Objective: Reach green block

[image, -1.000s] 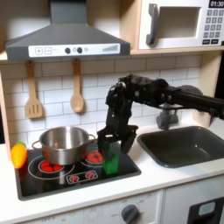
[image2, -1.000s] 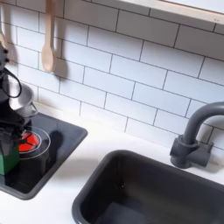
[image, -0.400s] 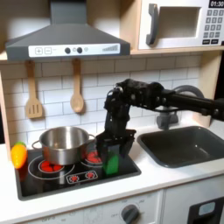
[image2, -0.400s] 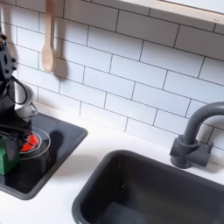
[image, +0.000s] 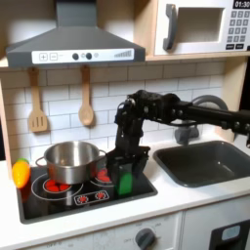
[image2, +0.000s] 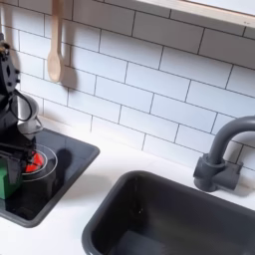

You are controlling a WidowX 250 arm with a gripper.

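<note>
One green block point(image: 124, 182) sits at the front right of the black stovetop point(image: 59, 200) in the first exterior view, upright, just right of the red burner ring point(image: 104, 176). My gripper point(image: 126, 168) is right over it, fingers pointing down, tips around the block's upper part. Fingers look spread a bit to either side of the block, but I can't tell if they touch it or have any grip. In the second exterior view the block point(image2: 3, 176) shows as a green sliver with a red patch at the second exterior view's left edge, my gripper point(image2: 8, 147) dark above it; finger gap not readable there either.

Behind the block: steel pot point(image: 70, 160) on the left burner, near but apart from my fingers. Yellow-orange toy point(image: 20, 173) at the first exterior view's far left edge of the stove, well apart. Dark sink point(image: 210, 161) to the first exterior view's right, grey faucet point(image2: 221, 157) behind it.

Back wall: white tile, two wooden utensils hanging, a slotted spatula point(image: 37, 102) and a spoon point(image: 86, 98). Range hood point(image: 72, 39) and microwave point(image: 201, 26) up top.
</note>
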